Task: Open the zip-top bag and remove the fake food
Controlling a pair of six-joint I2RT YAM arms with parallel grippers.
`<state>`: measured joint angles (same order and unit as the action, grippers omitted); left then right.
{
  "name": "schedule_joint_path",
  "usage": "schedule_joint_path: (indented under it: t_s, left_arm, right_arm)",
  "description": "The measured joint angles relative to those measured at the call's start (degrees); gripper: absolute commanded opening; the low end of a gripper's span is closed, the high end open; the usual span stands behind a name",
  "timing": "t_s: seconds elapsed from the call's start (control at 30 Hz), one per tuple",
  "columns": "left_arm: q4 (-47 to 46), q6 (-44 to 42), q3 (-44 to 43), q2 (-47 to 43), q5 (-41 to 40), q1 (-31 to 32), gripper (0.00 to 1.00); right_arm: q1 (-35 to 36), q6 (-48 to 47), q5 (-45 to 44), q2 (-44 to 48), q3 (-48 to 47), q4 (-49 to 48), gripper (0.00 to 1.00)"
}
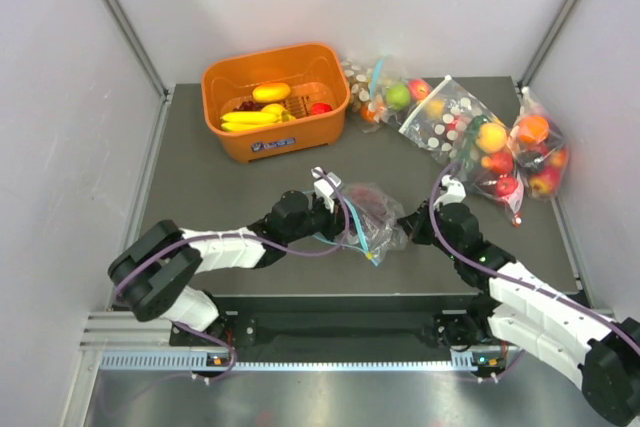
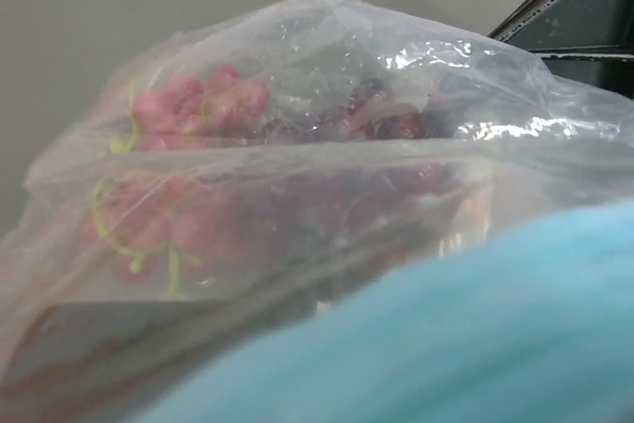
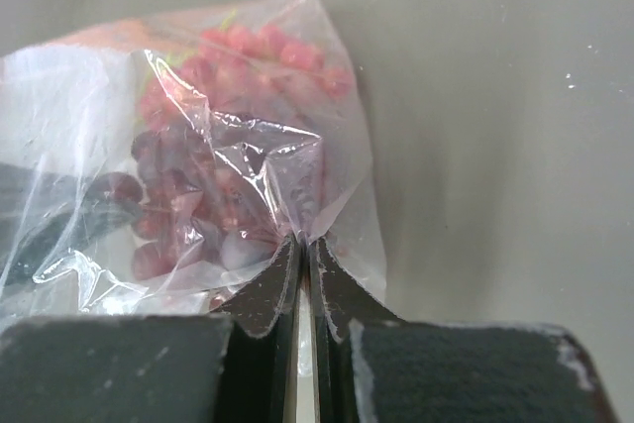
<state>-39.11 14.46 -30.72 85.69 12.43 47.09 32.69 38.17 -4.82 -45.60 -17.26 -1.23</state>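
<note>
Zip-top bag point(image 1: 365, 215) clamped in right claw point(image 3: 305, 245), left claw point(image 1: 335, 202) state unclear; peel zip lips apart slowly, grapes point(image 3: 198, 175) inside.

1 orange basket point(image 1: 285, 139) — inside: 1 banana bunch point(image 1: 250, 119), 1 oval yellow fruit point(image 1: 271, 92), 1 red fruit point(image 1: 320, 107). 2 tools: left tool point(image 1: 342, 219), right tool point(image 1: 402, 229). 1 zip-top bag point(image 1: 372, 207) w/ grapes point(image 3: 198, 175) — approx. 4 more fruit bags point(image 1: 440, 117) back right.

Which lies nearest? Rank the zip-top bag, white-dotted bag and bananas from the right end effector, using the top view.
1. zip-top bag, pinched in the right end effector, just to its left.
2. white-dotted bag, farther back, slightly right.
3. bananas, in the orange basket, back left.
</note>
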Motion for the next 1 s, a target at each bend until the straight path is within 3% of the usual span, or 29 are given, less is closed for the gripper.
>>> schedule_joint_path:
  t_s: [0.17, 0.27, 0.4, 0.5, 1.0]
  left_arm:
    - [4.5, -0.1, 0.2, -4.7, -1.1, 0.0, 0.00]
    - [5.9, -0.4, 0.2, -5.2, -1.8, -0.1, 0.00]
    - [7.8, -0.6, 0.4, -5.2, -2.6, -0.3, 0.00]
    - [8.4, -0.7, 0.5, -5.2, -3.0, -0.3, 0.00]
    - [18.4, -0.5, 2.5, -20.1, -3.9, -0.3, 0.00]
  right_arm:
    - [-0.2, 0.7, 0.8, 1.0, 0.0, -0.5, 0.09]
    - [-0.4, 0.6, 0.8, 1.1, 0.0, -0.4, 0.04]
    - [-0.7, 0.6, 0.9, 1.1, 0.0, -0.5, 0.10]
    - [-0.7, 0.5, 1.3, 1.1, 0.0, -0.5, 0.00]
    - [-1.5, 0.4, 1.8, -0.5, 1.1, -3.1, 0.00]
